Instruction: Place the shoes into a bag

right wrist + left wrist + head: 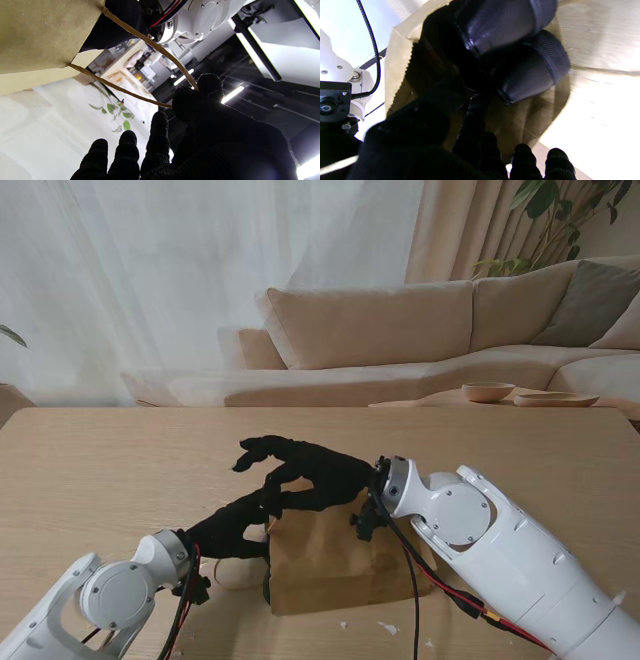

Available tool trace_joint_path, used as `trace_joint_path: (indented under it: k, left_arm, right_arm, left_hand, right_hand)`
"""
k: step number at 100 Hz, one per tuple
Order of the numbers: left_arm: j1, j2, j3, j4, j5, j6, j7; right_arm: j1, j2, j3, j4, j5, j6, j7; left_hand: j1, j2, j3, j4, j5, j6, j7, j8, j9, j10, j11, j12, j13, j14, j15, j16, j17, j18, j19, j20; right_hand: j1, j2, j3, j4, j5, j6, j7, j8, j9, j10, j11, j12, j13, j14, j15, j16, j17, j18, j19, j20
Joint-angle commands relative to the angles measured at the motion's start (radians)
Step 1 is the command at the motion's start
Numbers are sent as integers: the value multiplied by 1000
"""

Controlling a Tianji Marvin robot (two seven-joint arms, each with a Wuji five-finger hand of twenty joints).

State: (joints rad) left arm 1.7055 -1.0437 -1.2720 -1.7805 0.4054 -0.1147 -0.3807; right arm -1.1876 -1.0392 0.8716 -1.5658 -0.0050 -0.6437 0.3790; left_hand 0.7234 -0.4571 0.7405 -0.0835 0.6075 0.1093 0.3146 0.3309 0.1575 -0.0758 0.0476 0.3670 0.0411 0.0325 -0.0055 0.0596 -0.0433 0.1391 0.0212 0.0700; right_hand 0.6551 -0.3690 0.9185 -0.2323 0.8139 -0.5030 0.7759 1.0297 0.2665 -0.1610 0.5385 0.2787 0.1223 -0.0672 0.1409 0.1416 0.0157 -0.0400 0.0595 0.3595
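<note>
Stand view: loading step. Left hand [235, 527] reaching into bag [335, 565] by shoes [517, 50], finger state unclear; right hand [212, 130] pinching handle [150, 42]. Next: seat shoes deeper.

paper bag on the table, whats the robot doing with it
The robot is bagging shoes. The brown paper bag lies on the wooden table between the two gloved hands. The right hand pinches the bag's twine handle, which runs taut back to the bag. The left wrist view shows two black shoes at the bag's mouth, with the left hand at the opening; whether it grips them is unclear.
</note>
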Motion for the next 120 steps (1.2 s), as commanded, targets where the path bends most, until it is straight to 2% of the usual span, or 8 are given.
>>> trace_joint_path:
  k: [1, 30, 47, 52, 57, 81, 96, 120]
  left_arm:
    - [22, 13, -23, -8, 15, -10, -11]
    - [91, -6, -139, 6, 88, -91, 106]
    - [92, -24, -150, 42, 146, -126, 220]
    - [92, -28, -148, 48, 138, -127, 233]
    - [91, -30, -144, 56, 138, -129, 245]
    - [82, -43, -125, 95, 155, -126, 321]
    - [96, -56, -125, 101, 133, -121, 372]
    - [176, -80, -139, 24, -21, -95, 413]
  right_arm:
    - [-6, -15, -2, 10, 2, 9, -1]
    - [14, -50, -29, 82, -26, 84, -63]
    - [10, -74, -44, 101, -82, 194, -119]
    - [2, -72, -40, 88, -109, 244, -117]
    - [-7, -70, -34, 72, -150, 288, -120]
    - [-114, -59, 44, -59, -338, 533, -160]
    - [-219, -68, 86, -136, -390, 634, -239]
    - [-371, -114, 89, -194, -383, 667, -460]
  left_hand:
    - [8, 22, -20, -8, -5, -13, -14, 3, -20, 16, 19, 14, -16, -8, -14, 9, -5, -2, -34, 2]
    - [21, 24, -33, -4, 2, -4, -19, 6, -19, 22, 25, 14, -16, -2, -13, 17, -6, 1, -34, 5]
    - [21, 25, -30, -2, -1, -10, -23, 6, -18, 23, 28, 14, -16, 1, -12, 23, -6, 4, -34, 7]
    - [21, 25, -30, -2, -13, -15, -28, 5, -20, 20, 26, 13, -16, -2, -13, 23, -6, 1, -34, 7]
    - [21, 25, -30, -2, -29, -20, -35, 2, -21, 22, 26, 13, -16, 0, -13, 24, -6, 3, -34, 7]
    - [13, 39, -41, -3, -133, -45, -66, -12, -26, 20, 15, 13, -16, 1, -13, 25, -6, 2, -34, 7]
    - [16, 81, -87, -4, -150, -41, -74, -36, -18, 39, 30, 19, -16, 3, -12, 31, -6, -1, -35, 8]
    - [-7, 175, -205, -1, -181, -29, -109, -88, 1, 85, 67, -23, -14, 21, -2, 65, -8, 20, -33, 5]
  right_hand:
    - [12, 29, -31, -26, -15, -19, 10, -14, -10, 5, 3, 10, 2, -18, 1, 1, -14, -34, 13, 22]
    - [33, 31, -60, -19, -41, -8, 7, -51, -17, 12, 14, 14, 1, -14, -1, 0, -20, -33, 30, 39]
    - [42, 3, -47, 6, -249, 64, -79, -394, -61, 22, 37, 18, -3, -1, -9, -3, -36, -28, 66, 67]
    - [4, 11, 5, 73, -290, 108, -209, -456, -71, 28, -20, -10, -6, 6, -21, -4, -37, -26, 67, 67]
    - [-14, -8, 34, 115, -346, 138, -308, -469, -72, 35, -64, -28, -9, 11, -30, -4, -38, -23, 69, 67]
    - [-78, -86, 58, 110, -511, 244, -471, -518, -73, 65, -169, -66, -16, 40, -36, 8, -56, 6, 113, 110]
    - [-226, 12, -112, 123, -558, 319, -507, -488, -74, 89, -155, -57, -12, 48, -23, 20, -51, 20, 145, 136]
    - [-250, 98, -262, 164, -542, 336, -515, -458, -74, 102, -96, -34, -1, 61, 28, 33, -19, 54, 194, 164]
